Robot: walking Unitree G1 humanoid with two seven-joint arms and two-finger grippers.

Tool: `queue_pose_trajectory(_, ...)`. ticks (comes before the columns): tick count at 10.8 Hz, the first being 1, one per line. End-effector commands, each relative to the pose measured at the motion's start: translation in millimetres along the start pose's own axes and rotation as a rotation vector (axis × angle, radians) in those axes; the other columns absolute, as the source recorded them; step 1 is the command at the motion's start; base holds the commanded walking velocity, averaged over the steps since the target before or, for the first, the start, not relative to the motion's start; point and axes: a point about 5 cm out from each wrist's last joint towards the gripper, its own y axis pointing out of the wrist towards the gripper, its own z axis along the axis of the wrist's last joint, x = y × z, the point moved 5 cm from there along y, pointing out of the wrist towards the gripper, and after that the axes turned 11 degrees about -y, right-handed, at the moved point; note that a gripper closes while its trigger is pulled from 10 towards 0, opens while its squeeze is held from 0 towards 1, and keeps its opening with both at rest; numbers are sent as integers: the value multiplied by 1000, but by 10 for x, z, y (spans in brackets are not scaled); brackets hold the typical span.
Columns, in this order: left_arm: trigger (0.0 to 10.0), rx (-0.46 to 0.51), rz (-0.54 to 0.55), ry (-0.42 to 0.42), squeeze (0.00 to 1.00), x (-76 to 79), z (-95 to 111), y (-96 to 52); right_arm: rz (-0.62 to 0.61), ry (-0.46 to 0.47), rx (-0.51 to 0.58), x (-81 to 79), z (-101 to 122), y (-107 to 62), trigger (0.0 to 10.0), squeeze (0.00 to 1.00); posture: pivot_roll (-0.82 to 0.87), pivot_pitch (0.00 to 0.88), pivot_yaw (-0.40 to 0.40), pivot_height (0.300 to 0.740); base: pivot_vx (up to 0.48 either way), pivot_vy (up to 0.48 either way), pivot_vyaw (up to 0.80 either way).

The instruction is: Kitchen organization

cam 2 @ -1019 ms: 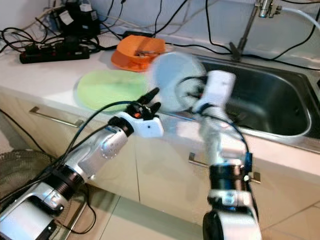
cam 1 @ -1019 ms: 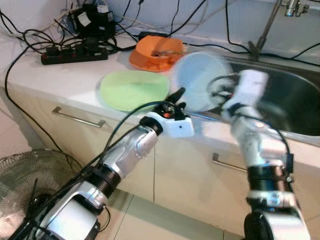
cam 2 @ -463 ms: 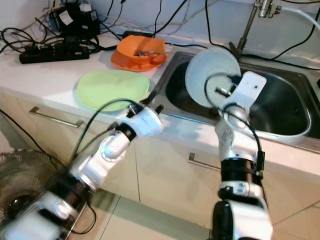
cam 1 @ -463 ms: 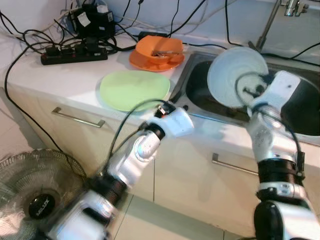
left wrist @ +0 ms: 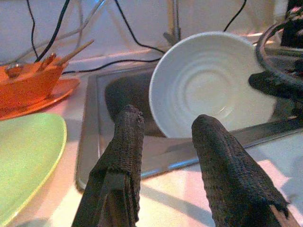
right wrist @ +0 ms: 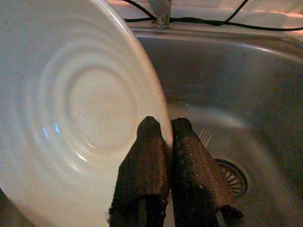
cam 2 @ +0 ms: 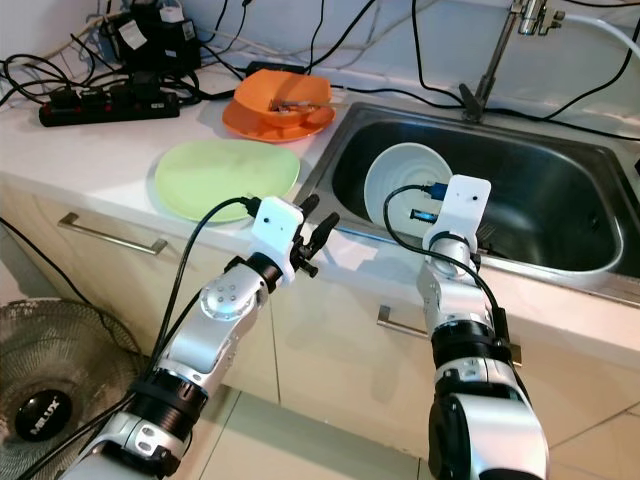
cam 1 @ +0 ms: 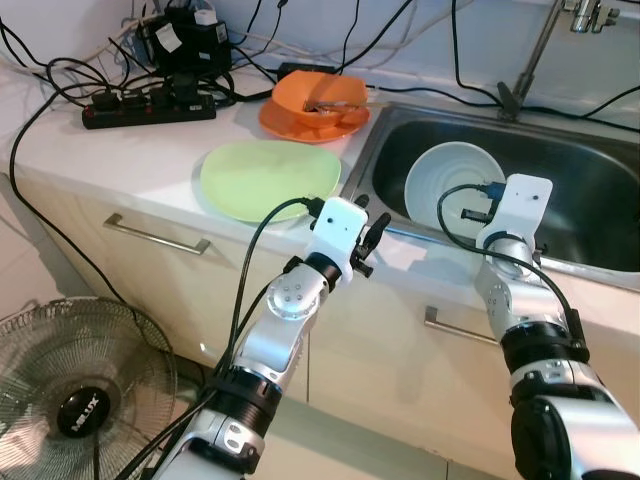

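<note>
1. Two tools in play, nearest first: left tool (cam 1: 372,232) poised over the front edge of the desk (cam 1: 130,150), fingers (left wrist: 124,142) spread apart, gripping nothing.
2. Right tool (right wrist: 165,142) reached into the sink (cam 2: 560,160), fingers pressed together on the rim of the white plate (cam 1: 450,185), one finger on each face, as seen in the right wrist view.
3. Held the white plate tilted on edge inside the sink basin, near its left wall, concave face turned toward the left tool; cannot tell whether its lower edge touched the sink floor.
4. Judged stiff and fragile, likely ceramic with a smooth glaze: slippery under a thin pinch, apt to pivot or chip against steel if lowered fast. Best hold judged to be on the rim, fingers set deep past the lip, as now.
5. Counted one white plate, one sink with one drain (right wrist: 235,174).
6. Farther along the desk: one green plate (cam 1: 268,178) lying flat just left of the sink, close beside the left tool.
7. Beyond it: one orange bowl (cam 1: 318,95) seated on one orange plate (cam 1: 300,125), contents unclear.
8. Farthest back: one black power strip (cam 1: 148,105), a tangle of cables (cam 1: 60,75), one tap (cam 2: 530,15).
9. Down on the floor: one fan (cam 1: 85,400).
</note>
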Motion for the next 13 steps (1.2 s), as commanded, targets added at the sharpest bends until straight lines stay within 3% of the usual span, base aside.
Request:
queue_pose_trajectory(1, 10000, -4, -14, -21, 0, 13, 12, -15, 26, -13, 31, -49, 76, 21, 10000, 0, 182, 28, -22, 740, 0, 0, 0)
queue_pose_trajectory(4, 10000, -73, -47, -116, 0, 64, -64, -21, 192, -101, 3, -381, -39, -21, 10000, 0, 183, 27, -25, 740, 0, 0, 0)
queue_pose_trajectory(10, 10000, -128, -36, -137, 0, -7, -121, -58, 213, -106, -10, -433, -77, -17, 10000, 0, 181, 27, -20, 740, 0, 0, 0)
queue_pose_trajectory(11, 10000, -133, -33, -138, 0, -14, -126, -68, 217, -103, -10, -443, -83, -20, 10000, 180, 184, 23, -21, 740, 0, 0, 0)
queue_pose_trajectory(12, 10000, -136, -31, -137, 0, -20, -128, -69, 219, -102, -9, -448, -80, -20, 10000, 804, 184, 21, -21, 740, 0, 0, 0)
queue_pose_trajectory(13, 10000, -137, -29, -139, 0, -26, -130, -69, 221, -102, -7, -456, -71, -20, 10000, 800, 185, 17, -22, 740, 0, 0, 0)
